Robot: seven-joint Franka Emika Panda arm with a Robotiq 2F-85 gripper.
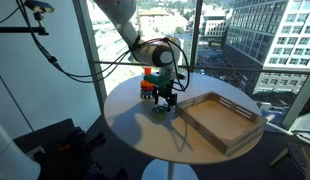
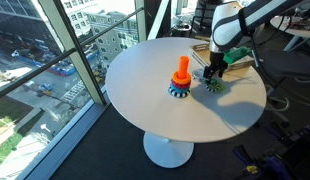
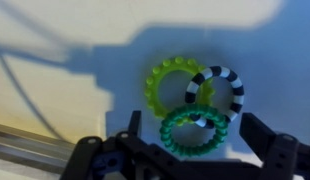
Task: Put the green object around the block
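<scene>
1. Pointing straight down at the table (image 2: 160, 120), your gripper (image 3: 197, 138) stands wide and holds nothing. In the wrist view its dark fingers (image 3: 267, 140) come up from the bottom edge, one on either side of the green object (image 3: 170, 132), with a clear gap on each side.
2. The green object lies flat on the pale tabletop between those fingers. Its far edge overlaps a yellow-green ring (image 3: 153, 88) and a black-and-white striped ring (image 3: 238, 95), which also overlap each other.
3. In both exterior views your hand sits low over this cluster of rings. You cannot tell from them whether the fingertips touch the table.
4. Just beside the gripper stands the block (image 2: 181, 70), its orange peg upright on a darker round base. Coloured rings are around the peg, and the green object lies apart from it.
5. Your arm (image 1: 123, 22) slopes down from above, cables trailing, and bends at the wrist so the hand hangs vertical.
6. Farther along the table, beyond the rings, the wooden tray (image 1: 223, 122) lies flat.
</scene>
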